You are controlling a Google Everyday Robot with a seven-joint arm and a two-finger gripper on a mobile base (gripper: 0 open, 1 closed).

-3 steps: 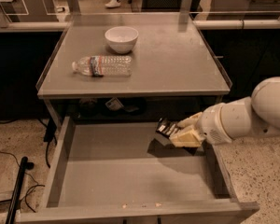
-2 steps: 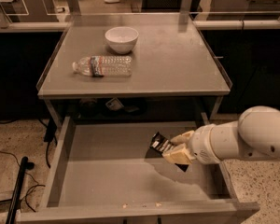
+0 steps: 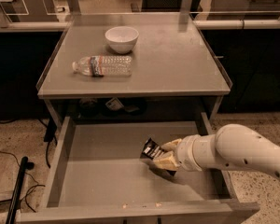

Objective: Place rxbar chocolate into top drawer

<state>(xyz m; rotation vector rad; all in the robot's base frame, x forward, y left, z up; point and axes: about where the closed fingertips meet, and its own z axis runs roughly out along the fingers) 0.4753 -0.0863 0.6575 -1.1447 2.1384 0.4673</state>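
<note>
The top drawer (image 3: 84, 181) is pulled wide open below the grey table, its flat bottom bare. My white arm reaches in from the right, and my gripper (image 3: 159, 157) is inside the drawer, right of its middle. It is shut on the rxbar chocolate (image 3: 151, 150), a small dark wrapper with pale lettering that sticks out to the left of the fingers. The bar hangs low over the drawer bottom, with its shadow just beneath; whether it touches I cannot tell.
A clear water bottle (image 3: 103, 66) lies on its side on the tabletop (image 3: 177, 64). A white bowl (image 3: 122, 38) stands behind it. A dark pole (image 3: 16, 192) and cables are on the floor at left. Small items sit on a shelf under the tabletop (image 3: 114, 105).
My gripper has moved left and down, deeper into the drawer, carrying the bar. The bottle and bowl have not moved.
</note>
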